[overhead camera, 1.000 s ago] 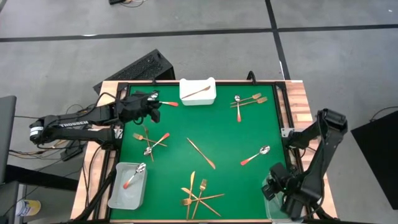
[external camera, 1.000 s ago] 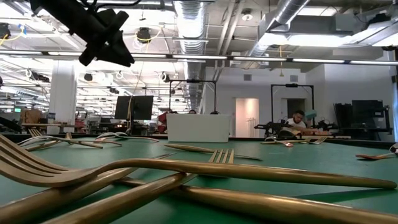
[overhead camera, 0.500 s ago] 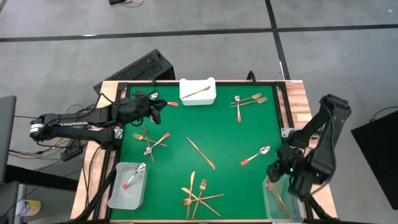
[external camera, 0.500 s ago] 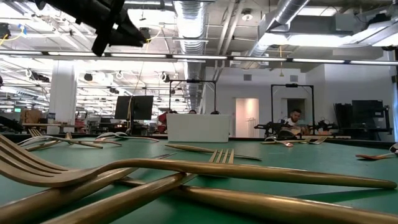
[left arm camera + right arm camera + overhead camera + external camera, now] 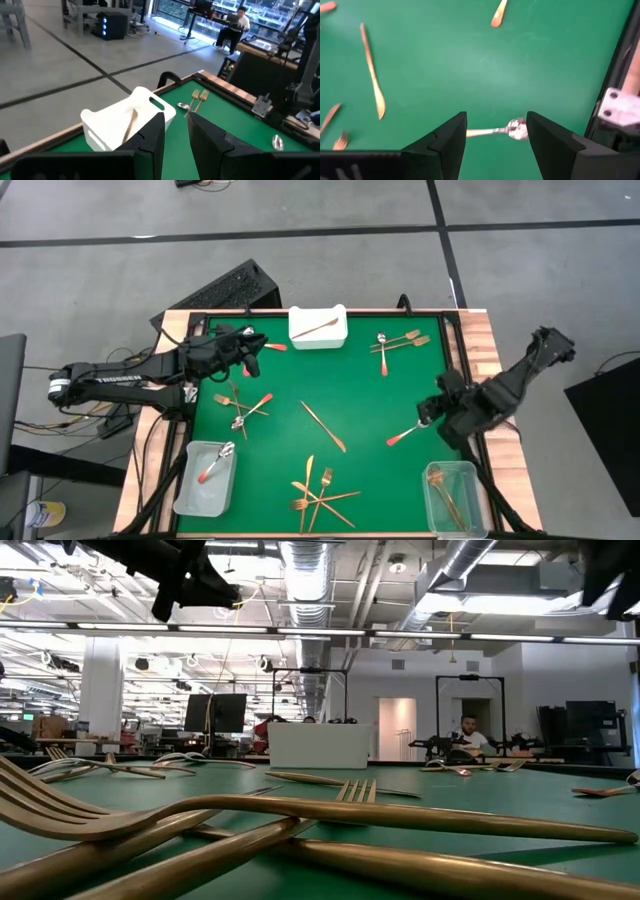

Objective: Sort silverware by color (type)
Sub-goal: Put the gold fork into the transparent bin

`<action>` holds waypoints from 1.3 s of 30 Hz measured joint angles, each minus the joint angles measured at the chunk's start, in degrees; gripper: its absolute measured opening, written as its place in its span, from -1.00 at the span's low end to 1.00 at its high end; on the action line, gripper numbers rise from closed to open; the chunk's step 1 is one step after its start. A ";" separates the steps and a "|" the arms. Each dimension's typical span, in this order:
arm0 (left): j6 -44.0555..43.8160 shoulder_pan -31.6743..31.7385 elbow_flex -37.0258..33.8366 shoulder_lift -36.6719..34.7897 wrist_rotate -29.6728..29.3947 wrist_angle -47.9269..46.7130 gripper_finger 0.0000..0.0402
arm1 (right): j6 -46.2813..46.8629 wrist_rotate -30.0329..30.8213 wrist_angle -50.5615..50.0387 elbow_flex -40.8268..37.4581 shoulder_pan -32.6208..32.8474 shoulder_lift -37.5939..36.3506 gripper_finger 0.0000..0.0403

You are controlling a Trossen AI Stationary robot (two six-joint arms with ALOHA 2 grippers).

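Silverware lies scattered on the green table. A red-handled spoon (image 5: 410, 430) lies near the right edge, and its silver bowl (image 5: 517, 129) shows between my right fingers. My right gripper (image 5: 430, 417) hovers over that bowl, part open and empty. My left gripper (image 5: 250, 348) is raised at the far left beside the white tray (image 5: 318, 326), its fingers (image 5: 152, 135) a narrow gap apart with nothing between them. Another red-handled spoon (image 5: 272, 346) lies on the table under it. Gold forks and knives (image 5: 318, 495) lie crossed near the front edge.
A clear bin (image 5: 452, 495) at the near right holds gold pieces. A clear bin (image 5: 205, 477) at the near left holds a red-handled spoon. The white tray holds a copper piece. More utensils lie at the left (image 5: 240, 408), far right (image 5: 398, 343) and centre (image 5: 324, 426).
My right gripper has left the near-right clear bin and gone toward the table's far edge and a little left, to above the red-handled spoon by the right edge. My left gripper has risen a little and shifted slightly toward the white tray.
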 joint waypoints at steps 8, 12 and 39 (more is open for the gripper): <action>6.13 2.06 0.00 0.02 -1.69 -0.02 -0.64 | -14.10 -2.77 4.43 -2.08 -14.93 1.21 0.13; 6.10 4.06 0.00 0.02 -1.67 -0.04 -0.64 | -21.82 -8.27 13.76 -8.50 -21.38 0.55 0.13; 23.13 7.30 2.15 -3.09 5.83 4.60 -0.64 | -51.23 -24.47 48.63 -24.07 -41.72 -2.49 0.12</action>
